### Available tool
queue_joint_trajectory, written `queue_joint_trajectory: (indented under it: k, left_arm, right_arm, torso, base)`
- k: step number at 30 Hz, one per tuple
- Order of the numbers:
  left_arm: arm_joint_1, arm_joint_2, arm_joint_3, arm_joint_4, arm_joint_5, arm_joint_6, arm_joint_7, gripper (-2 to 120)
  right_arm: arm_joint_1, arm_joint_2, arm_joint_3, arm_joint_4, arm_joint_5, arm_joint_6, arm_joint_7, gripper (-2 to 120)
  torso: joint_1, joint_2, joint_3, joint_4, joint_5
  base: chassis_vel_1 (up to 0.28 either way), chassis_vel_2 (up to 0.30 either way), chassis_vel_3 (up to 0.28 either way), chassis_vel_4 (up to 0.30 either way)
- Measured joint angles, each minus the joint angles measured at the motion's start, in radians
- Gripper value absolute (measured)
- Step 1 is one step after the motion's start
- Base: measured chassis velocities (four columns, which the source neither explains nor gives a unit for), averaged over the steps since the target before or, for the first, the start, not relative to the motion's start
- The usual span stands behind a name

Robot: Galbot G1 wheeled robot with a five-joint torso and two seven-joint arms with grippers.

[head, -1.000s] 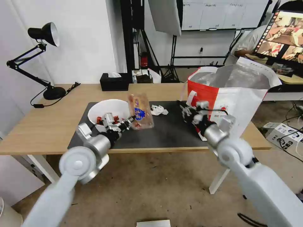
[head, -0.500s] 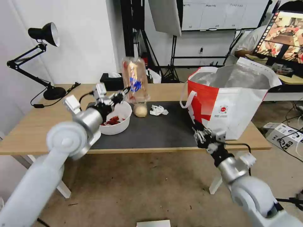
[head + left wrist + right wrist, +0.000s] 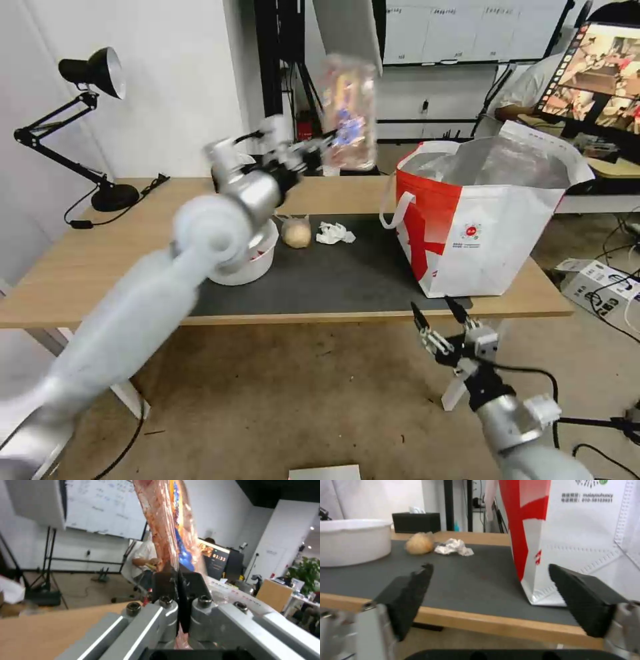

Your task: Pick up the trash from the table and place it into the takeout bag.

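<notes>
Nearest, below the table's front edge, the right gripper (image 3: pixel 440 319) hangs with its black fingers spread wide and empty. On the long light-wood table (image 3: pixel 100 267) sit the white round bowl (image 3: pixel 257 257), the pale round bun (image 3: pixel 297 233) and the crumpled white napkin (image 3: pixel 335 233). Above them, the left gripper (image 3: pixel 319 143) pinches the clear plastic package (image 3: pixel 347 113) high, left of the large red-and-white takeout bag (image 3: pixel 480 220).
</notes>
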Motion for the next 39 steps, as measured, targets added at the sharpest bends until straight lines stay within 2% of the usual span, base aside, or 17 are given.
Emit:
queue_joint_trajectory:
  k: [2, 3, 5, 8, 9, 10, 12, 13, 16, 22, 30, 33, 34, 37, 39]
  left_arm:
    - [-0.061, -0.049, 0.069, 0.06, 0.029, -0.017, 0.0, 0]
    - [-0.061, -0.049, 0.069, 0.06, 0.029, -0.017, 0.0, 0]
    - [-0.119, -0.116, 0.158, 0.136, 0.089, -0.037, -0.007, 0]
    - [-0.144, -0.156, 0.202, 0.181, 0.119, -0.046, -0.022, 0]
    - [-0.165, -0.199, 0.244, 0.233, 0.157, -0.052, -0.037, 0]
    - [-0.165, -0.199, 0.244, 0.233, 0.157, -0.052, -0.037, 0]
    - [-0.183, -0.244, 0.277, 0.3, 0.22, -0.064, -0.051, 0]
    - [-0.183, -0.244, 0.277, 0.3, 0.22, -0.064, -0.051, 0]
    - [-0.209, -0.319, 0.307, 0.417, 0.322, -0.081, -0.065, 0]
    - [-0.221, -0.342, 0.343, 0.455, 0.361, -0.083, -0.041, 0]
    - [-0.216, -0.358, 0.353, 0.438, 0.267, -0.079, -0.008, 0]
    - [-0.215, -0.36, 0.363, 0.426, 0.243, -0.074, -0.004, 13]
    - [-0.215, -0.36, 0.363, 0.426, 0.243, -0.074, -0.004, 13]
    - [-0.214, -0.365, 0.366, 0.422, 0.212, -0.069, -0.005, 27]
    - [-0.214, -0.365, 0.367, 0.421, 0.21, -0.069, -0.005, 29]
  right_arm:
    - [-0.005, 0.003, 0.0, -0.008, -0.01, 0.003, 0.0, 99]
    - [-0.005, 0.003, 0.0, -0.008, -0.01, 0.003, 0.0, 99]
    - [-0.01, 0.004, -0.004, -0.014, -0.017, 0.004, 0.0, 100]
    - [-0.013, 0.003, -0.009, -0.019, -0.023, 0.004, -0.001, 100]
    - [-0.015, 0.001, -0.015, -0.023, -0.025, 0.005, -0.003, 100]
    - [-0.015, 0.001, -0.015, -0.023, -0.025, 0.005, -0.003, 100]
    - [-0.017, 0.001, -0.023, -0.03, -0.026, 0.007, -0.005, 100]
    - [-0.017, 0.001, -0.023, -0.03, -0.026, 0.007, -0.005, 100]
    - [-0.013, 0.001, -0.031, -0.04, -0.026, 0.012, -0.01, 100]
    - [0.0, -0.006, -0.033, -0.049, -0.021, 0.013, -0.011, 100]
    - [0.013, -0.013, -0.038, -0.061, -0.018, 0.014, -0.011, 100]
    - [0.016, -0.017, -0.039, -0.062, -0.018, 0.014, -0.011, 100]
    - [0.016, -0.017, -0.039, -0.062, -0.018, 0.014, -0.011, 100]
    - [0.015, -0.019, -0.036, -0.062, -0.017, 0.014, -0.011, 100]
    - [0.015, -0.019, -0.036, -0.062, -0.017, 0.014, -0.011, 100]
  torso:
    - [0.0, 0.0, 0.0, -0.0002, 0.0001]
    - [0.0, 0.0, 0.0, -0.0002, 0.0001]
    - [0.0, 0.0, 0.0, -0.0001, 0.0001]
    - [0.0, 0.0, 0.0, -0.0001, 0.0001]
    - [0.0, 0.0, 0.0, -0.0002, 0.0]
    - [0.0, 0.0, 0.0, -0.0002, 0.0]
    - [0.0, 0.0, 0.0, -0.0002, 0.0]
    - [0.0, 0.0, 0.0, -0.0002, 0.0]
    - [0.0, 0.0, 0.0, -0.0002, 0.0]
    - [0.0, 0.0, 0.0, 0.0002, -0.0003]
    - [0.0, 0.0, 0.0, -0.0001, -0.0002]
    - [0.0, 0.0, 0.0, 0.0001, -0.0003]
    - [0.0, 0.0, 0.0, 0.0001, -0.0003]
    - [0.0, 0.0, 0.0, -0.0001, -0.0003]
    - [0.0, 0.0, 0.0, -0.0001, -0.0003]
  base:
    - [0.0, 0.0, 0.0, 0.0]
    - [0.0, 0.0, 0.0, 0.0]
    - [0.0, 0.0, 0.0, 0.0]
    - [0.0, 0.0, 0.0, 0.0]
    - [0.0, 0.0, 0.0, 0.0]
    - [0.0, 0.0, 0.0, 0.0]
    - [0.0, 0.0, 0.0, 0.0]
    - [0.0, 0.0, 0.0, 0.0]
    - [0.0, 0.0, 0.0, 0.0]
    - [0.0, 0.0, 0.0, 0.0]
    - [0.0, 0.0, 0.0, 0.0]
    - [0.0, 0.0, 0.0, 0.0]
    - [0.0, 0.0, 0.0, 0.0]
    - [0.0, 0.0, 0.0, 0.0]
    - [0.0, 0.0, 0.0, 0.0]
